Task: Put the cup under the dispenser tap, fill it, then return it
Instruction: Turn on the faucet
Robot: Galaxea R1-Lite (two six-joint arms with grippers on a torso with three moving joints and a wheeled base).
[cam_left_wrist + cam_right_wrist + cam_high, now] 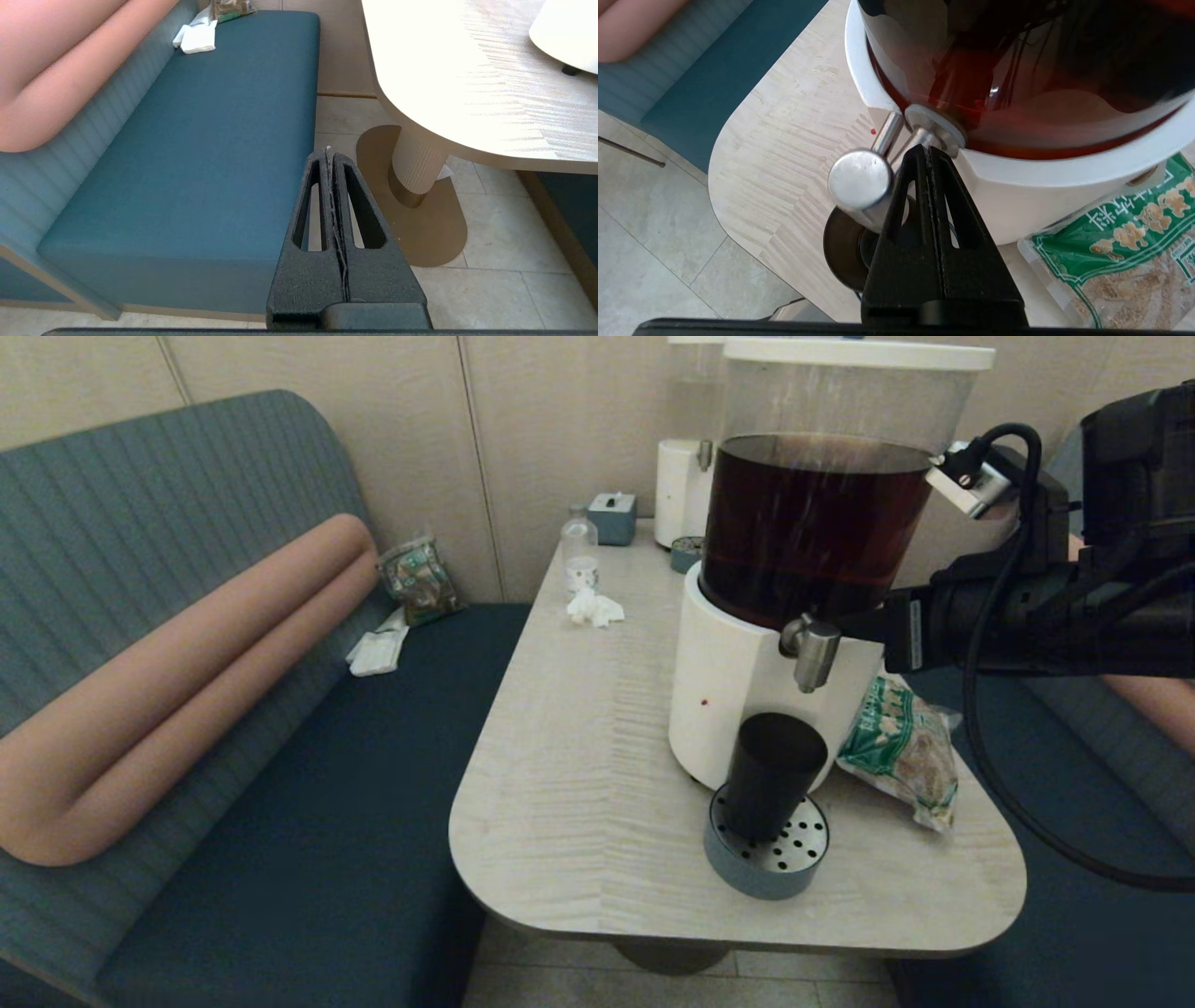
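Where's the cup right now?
Head view: the cup stands upright on the round perforated drip tray, directly below the dispenser tap, left of the green snack bag.

The small near-black plastic cup (774, 775) stands on a round perforated grey drip tray (767, 854), directly below the brushed-steel dispenser tap (810, 651). The white dispenser base (728, 691) blocks it behind; a green snack bag (904, 747) lies near its right. The right gripper (927, 151), fingers pressed together, sits beside the tap. The pale wood-grain table (579, 756) lies bare to the cup's left.
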